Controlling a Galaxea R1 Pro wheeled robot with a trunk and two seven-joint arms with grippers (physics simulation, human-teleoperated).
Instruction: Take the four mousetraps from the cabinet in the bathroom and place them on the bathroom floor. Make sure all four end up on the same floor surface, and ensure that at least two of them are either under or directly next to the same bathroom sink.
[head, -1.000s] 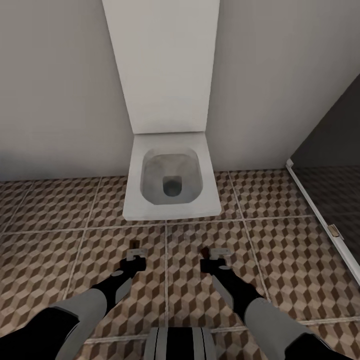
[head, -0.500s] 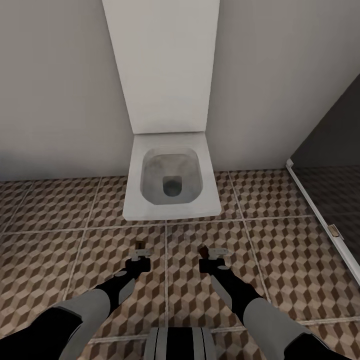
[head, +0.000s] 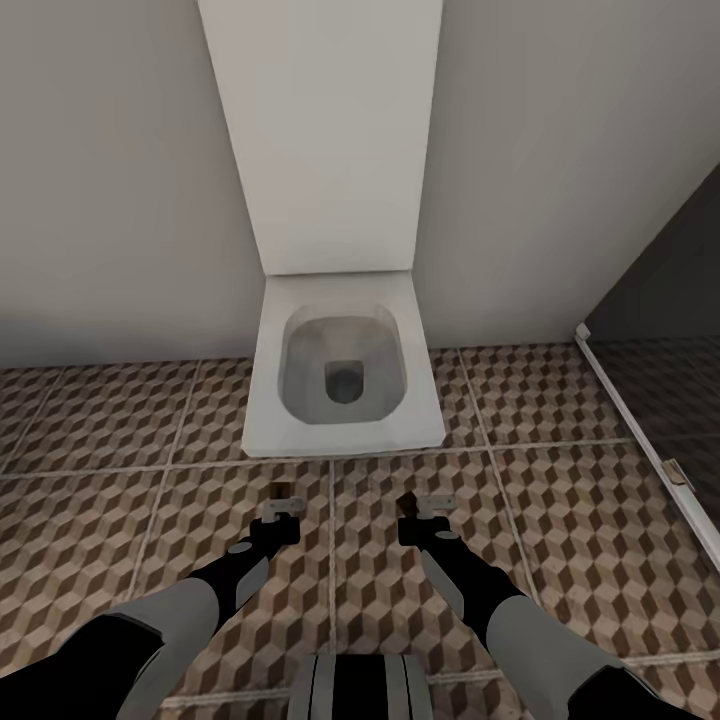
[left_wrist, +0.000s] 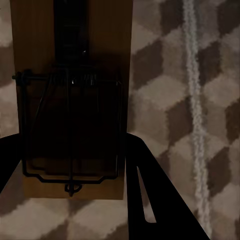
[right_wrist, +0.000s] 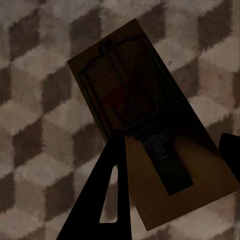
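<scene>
Your left gripper (head: 283, 503) is closed on a mousetrap (left_wrist: 70, 95): in the left wrist view the dark fingers (left_wrist: 150, 200) flank the near end of the tan board, with the black wire frame and spring lying flat on its face. In the head view only a brown sliver of that board (head: 283, 489) pokes out past the fingertips.

Your right gripper (head: 425, 505) likewise has hold of a second mousetrap (right_wrist: 145, 120). In the right wrist view one finger (right_wrist: 107, 200) crosses the near end of the board, the other shows at the frame's edge, and the board runs out at an angle, with the wire frame and a dull red spot on its far half. In the head view a small brown edge (head: 407, 497) shows at the fingertips.

Both traps hang above the bathroom floor (head: 560, 560), whose cube-pattern tiles pass behind them in both wrist views; I cannot tell how high they sit above it.

Straight ahead of both grippers stands a white toilet (head: 345, 375), its bowl open and its tall flat cistern panel (head: 325, 130) rising against the pale wall (head: 110, 170). The bowl's front edge lies near the fingertips, with a strip of tile between. On your right a dark glass panel (head: 660, 300) with a white frame runs along the floor, well apart from the right arm.
</scene>
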